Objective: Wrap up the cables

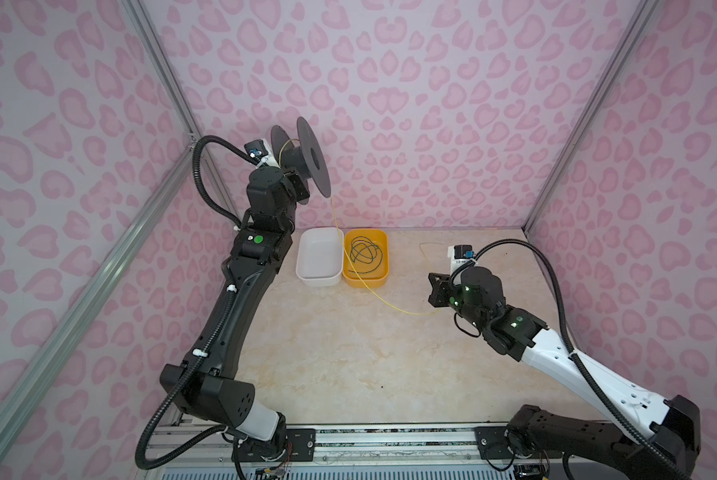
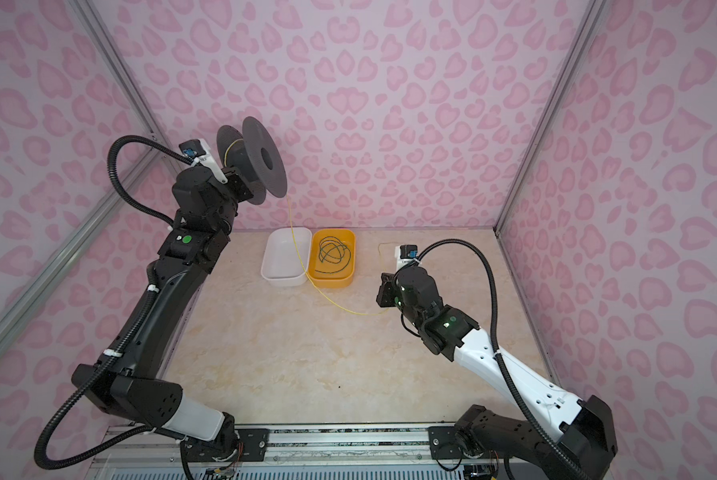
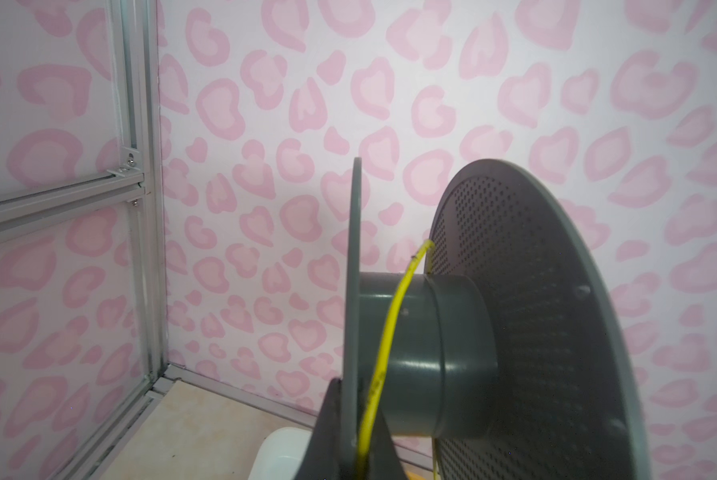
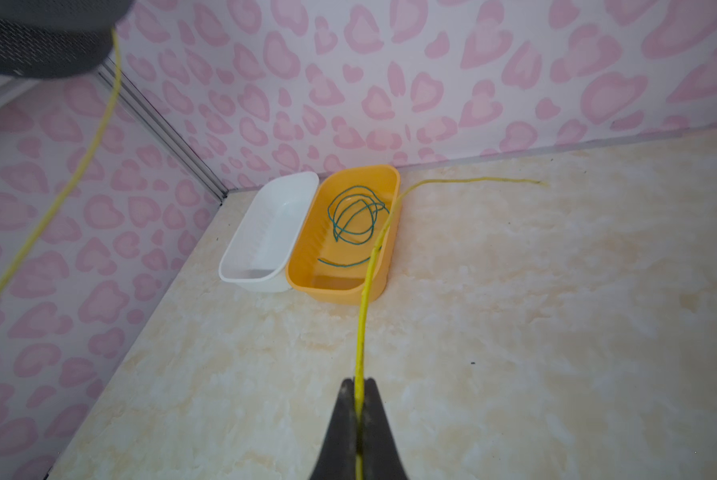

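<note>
From my remote desk I see the left end effector (image 3: 354,399) clamped on a flange of the grey spool (image 3: 431,353), raised above the counter (image 4: 515,332), the right end effector (image 4: 359,382) pinched tight on the yellow cable (image 4: 364,299) trailing from it, the green cable (image 1: 365,253) coiled in the yellow tub (image 4: 336,293).

Coiled cable (image 1: 365,254) lies in the right tub (image 1: 379,279), beside the left tub (image 1: 319,280).
</note>
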You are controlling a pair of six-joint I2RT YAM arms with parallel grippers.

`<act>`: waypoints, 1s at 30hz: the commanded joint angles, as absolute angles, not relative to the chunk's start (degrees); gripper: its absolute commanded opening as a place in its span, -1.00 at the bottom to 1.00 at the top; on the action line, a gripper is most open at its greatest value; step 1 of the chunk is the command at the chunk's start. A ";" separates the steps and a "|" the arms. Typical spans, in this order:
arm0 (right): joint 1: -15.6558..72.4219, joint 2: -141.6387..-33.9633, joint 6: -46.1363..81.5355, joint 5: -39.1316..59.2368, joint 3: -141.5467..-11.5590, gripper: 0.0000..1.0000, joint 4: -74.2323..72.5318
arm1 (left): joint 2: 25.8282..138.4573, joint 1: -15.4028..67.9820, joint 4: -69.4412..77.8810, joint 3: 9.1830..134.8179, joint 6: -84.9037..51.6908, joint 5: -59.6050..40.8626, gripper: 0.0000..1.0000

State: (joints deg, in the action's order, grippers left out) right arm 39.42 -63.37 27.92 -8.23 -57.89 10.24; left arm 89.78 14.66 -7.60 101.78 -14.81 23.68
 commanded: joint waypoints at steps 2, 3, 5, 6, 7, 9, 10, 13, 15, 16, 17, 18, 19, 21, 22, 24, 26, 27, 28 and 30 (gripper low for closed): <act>40.67 -61.61 23.39 -9.03 -64.41 -1.00 13.43 | 93.10 14.90 -0.26 101.92 -9.09 29.76 -0.92; 41.09 -61.52 22.61 -9.13 -66.27 -1.00 13.53 | 93.72 15.05 0.04 101.40 -8.43 30.13 -0.92; 41.69 -61.52 21.68 -9.32 -68.88 -1.00 12.96 | 94.83 15.67 0.54 100.64 -7.47 30.67 -0.92; 41.73 -61.53 21.44 -9.15 -70.04 -1.00 12.39 | 95.29 16.11 0.76 100.26 -7.00 30.91 -0.92; 41.79 -61.93 21.40 -8.76 -71.82 -1.00 12.47 | 95.87 16.67 1.18 99.88 -6.48 31.48 -0.92; 41.83 -63.00 21.36 -7.38 -74.77 -1.00 12.45 | 96.96 17.78 1.88 99.25 -5.14 32.29 -0.92; 41.94 -63.72 21.40 -6.75 -76.16 -1.00 12.31 | 97.41 18.42 1.93 99.15 -4.55 32.47 -0.92; 42.10 -65.31 22.48 -4.07 -79.60 -1.00 11.73 | 98.76 20.27 3.08 97.93 -2.89 33.32 -0.92; 42.42 -66.12 23.08 -2.92 -81.14 -1.00 11.25 | 99.37 21.17 3.53 97.18 -2.73 33.79 -0.92; 42.77 -66.45 23.24 -2.57 -81.67 -1.00 10.96 | 99.60 21.35 3.56 96.78 -3.36 33.39 -0.92; 42.93 -66.71 23.70 -2.08 -82.11 -1.00 10.65 | 99.71 21.45 3.37 96.42 -4.16 32.69 -0.92; 42.92 -67.00 24.28 -1.12 -82.18 -1.00 10.20 | 99.67 21.49 3.22 95.93 -5.23 32.19 -0.92; 42.98 -67.31 24.74 -0.38 -82.40 -1.00 9.85 | 99.51 21.62 3.40 95.32 -6.23 31.71 -0.92; 42.98 -67.84 25.94 0.78 -82.44 -1.00 9.19 | 99.23 21.88 3.89 94.12 -7.92 31.14 -0.92; 43.00 -67.89 27.14 1.72 -82.14 -1.00 8.08 | 99.11 22.12 4.32 93.49 -8.65 30.98 -0.92; 43.15 -68.56 29.65 3.61 -82.09 -1.00 5.72 | 98.80 22.58 6.45 91.48 -9.67 30.16 -0.92; 44.32 -69.72 31.50 4.72 -81.80 -1.00 3.80 | 98.54 22.76 8.69 89.57 -11.96 29.47 -0.92; 45.42 -70.44 31.63 4.67 -81.50 -1.00 3.24 | 98.66 22.73 8.63 89.39 -13.34 29.23 -0.92; 46.30 -70.95 32.28 4.57 -80.83 -1.00 2.30 | 98.78 22.81 8.74 89.29 -14.00 28.83 -0.92; 47.33 -71.34 33.81 5.05 -78.96 -1.00 -0.08 | 98.96 23.02 9.67 88.79 -14.80 28.78 -0.92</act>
